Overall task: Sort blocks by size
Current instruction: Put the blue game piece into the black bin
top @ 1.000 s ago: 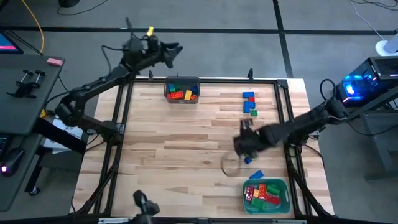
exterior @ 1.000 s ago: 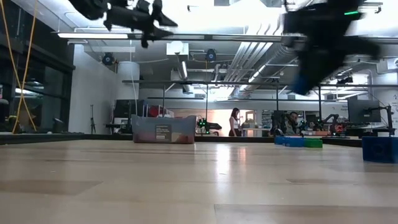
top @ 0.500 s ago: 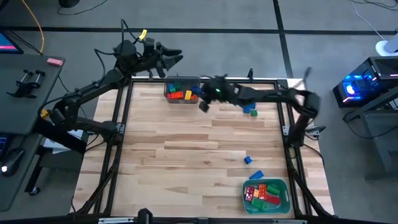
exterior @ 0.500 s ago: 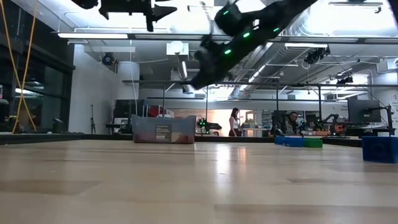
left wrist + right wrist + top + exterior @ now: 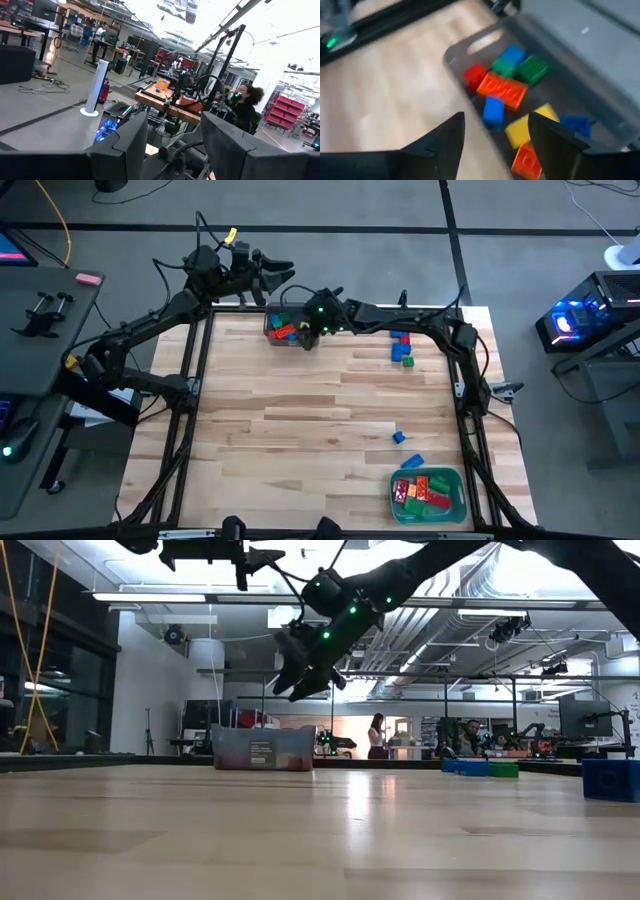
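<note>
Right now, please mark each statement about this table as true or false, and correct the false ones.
1. The right gripper is above the dark grey bin. True.
2. The right gripper's fingers are shut on a blue block. False: they are apart, and a blue block lies in the bin.
3. The teal tray is empty. False: it holds blocks.
4. The left gripper is off the table, past its far edge. True.
</note>
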Controlling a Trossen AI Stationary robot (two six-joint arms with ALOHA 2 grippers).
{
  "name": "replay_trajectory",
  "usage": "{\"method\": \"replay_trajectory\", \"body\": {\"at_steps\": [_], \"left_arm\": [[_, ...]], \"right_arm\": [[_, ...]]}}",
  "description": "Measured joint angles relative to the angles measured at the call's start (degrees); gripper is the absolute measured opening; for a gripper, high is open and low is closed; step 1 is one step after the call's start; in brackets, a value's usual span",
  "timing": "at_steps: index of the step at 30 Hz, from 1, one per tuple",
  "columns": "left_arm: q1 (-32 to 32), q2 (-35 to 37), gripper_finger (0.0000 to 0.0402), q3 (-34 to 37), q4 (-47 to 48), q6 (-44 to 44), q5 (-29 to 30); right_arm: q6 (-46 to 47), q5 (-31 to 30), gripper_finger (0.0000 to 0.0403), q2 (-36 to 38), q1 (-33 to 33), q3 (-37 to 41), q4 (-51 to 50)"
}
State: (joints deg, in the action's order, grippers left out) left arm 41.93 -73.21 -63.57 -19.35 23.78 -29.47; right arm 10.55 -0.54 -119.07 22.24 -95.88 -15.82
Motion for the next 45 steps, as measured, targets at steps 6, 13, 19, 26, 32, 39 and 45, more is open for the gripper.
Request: {"method": "replay_trajectory", "body": {"at_steps": [6, 13, 19, 26, 32, 39, 45], "left_arm": [[0.1, 0.0, 0.0171, 0.0, -0.2, -0.2, 0.0], [0.1, 0.0, 0.0171, 0.0, -0.1, -0.2, 0.0], [0.1, 0.0, 0.0171, 0.0, -0.2, 0.0, 1.0], [0.1, 0.0, 0.0171, 0.0, -0.3, 0.1, 1.7], [0.1, 0.0, 0.0171, 0.0, -0.3, 0.1, 1.7], [0.1, 0.0, 0.0171, 0.0, 0.3, 1.7, 1.7], [0.1, 0.0, 0.0171, 0.0, 0.7, 2.6, 1.6]], "right_arm": [[-6.3, 12.4, 0.0227, 4.9, 0.0, -0.4, -12.4], [-7.2, 9.7, 0.0226, 18.1, -6.3, 11.2, -25.0], [15.2, 3.0, 0.0226, 36.1, -16.8, 30.0, -25.1], [48.5, -8.2, 0.0226, 46.9, -35.2, 42.1, -24.9], [58.2, -10.8, 0.0226, 43.2, -41.4, 43.3, -25.0], [56.0, -9.2, 0.0226, 34.7, -41.2, 38.4, -26.9], [63.1, -3.5, 0.0226, 26.3, -43.2, 34.1, -40.5]]}}
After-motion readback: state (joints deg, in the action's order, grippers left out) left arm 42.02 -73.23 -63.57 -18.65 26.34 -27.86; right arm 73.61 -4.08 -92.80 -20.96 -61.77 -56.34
